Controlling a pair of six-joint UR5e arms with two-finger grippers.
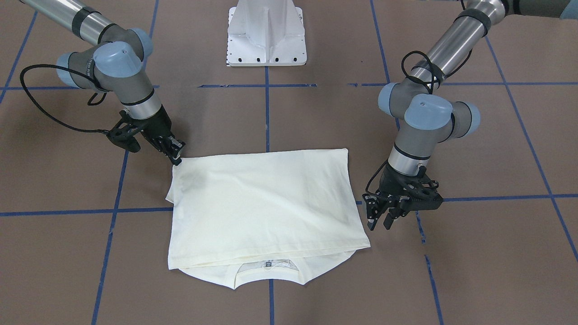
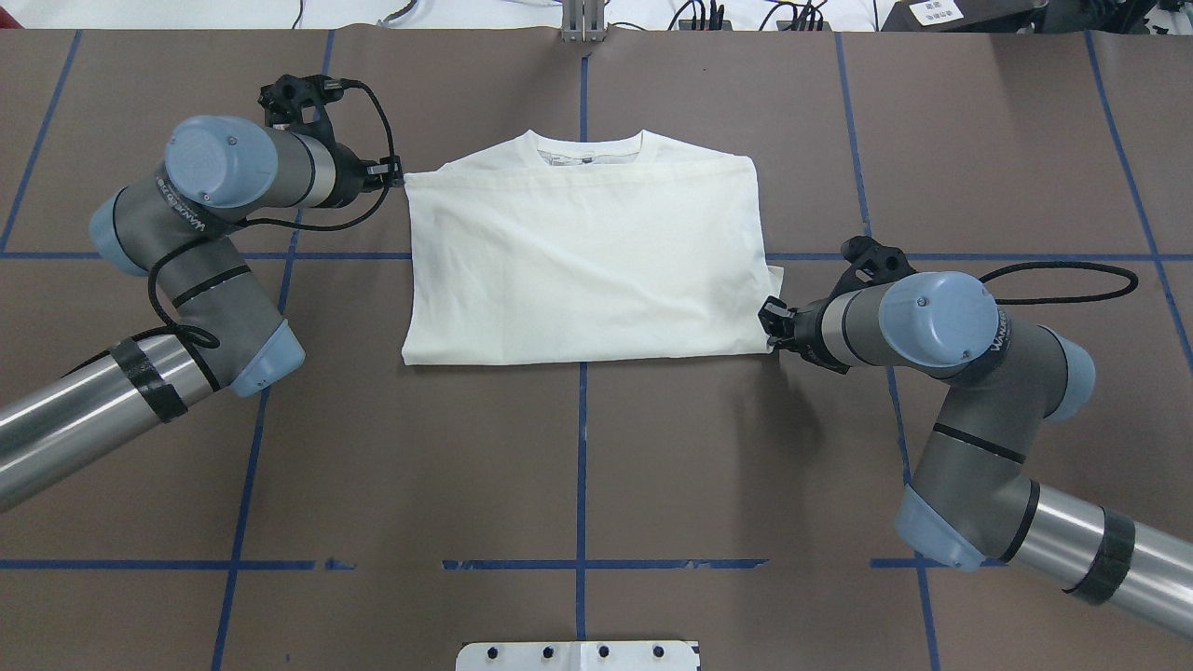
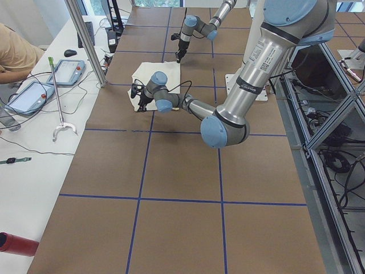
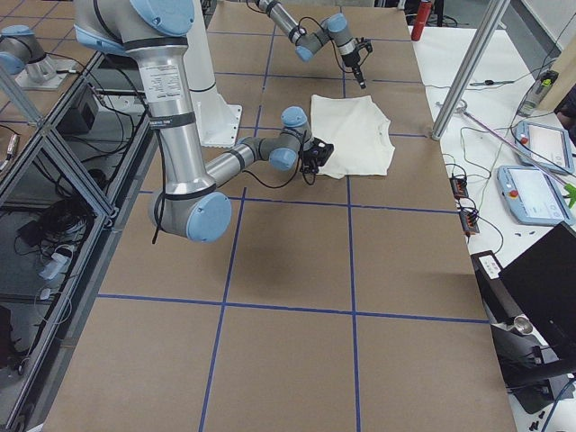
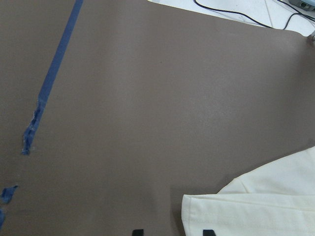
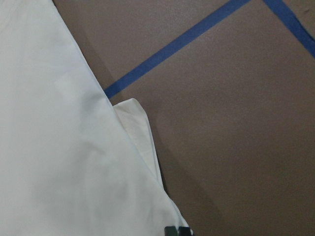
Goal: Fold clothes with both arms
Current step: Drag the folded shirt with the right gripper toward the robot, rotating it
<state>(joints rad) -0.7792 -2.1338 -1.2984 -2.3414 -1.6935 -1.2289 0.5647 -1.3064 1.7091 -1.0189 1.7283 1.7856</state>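
In the overhead view, the left arm (image 2: 196, 280) comes in from the lower left edge and bends up towards the upper left of the brown table (image 2: 578, 466). The left gripper (image 2: 396, 172) sits at the upper left corner of the cloth. Its wrist camera shows two black fingertips (image 5: 138, 231) set wide apart at the bottom edge of the frame, with the hemmed corner of the fabric lying flat between them. The gripper is released and grasps nothing.

The cream T-shirt (image 2: 578, 270) lies in the middle of the table, slightly above the frame's centre. It is folded into a rough rectangle with its plain side up. The ribbed collar (image 2: 582, 149) and a strip of the lower layer show past the upper edge of the fold. A small flap juts out at the right edge. A line of blue tape (image 2: 582, 438) runs under the T-shirt along the frame's vertical midline.

The right gripper (image 2: 769, 321) meets the lower right corner of the T-shirt. In its wrist view the fingertips are pressed almost together at the very tip of the cloth, clenched on that corner. The right arm (image 2: 932, 335) runs from there to the lower right edge of the frame.

The white pedestal base (image 2: 578, 655) shows at the bottom centre.
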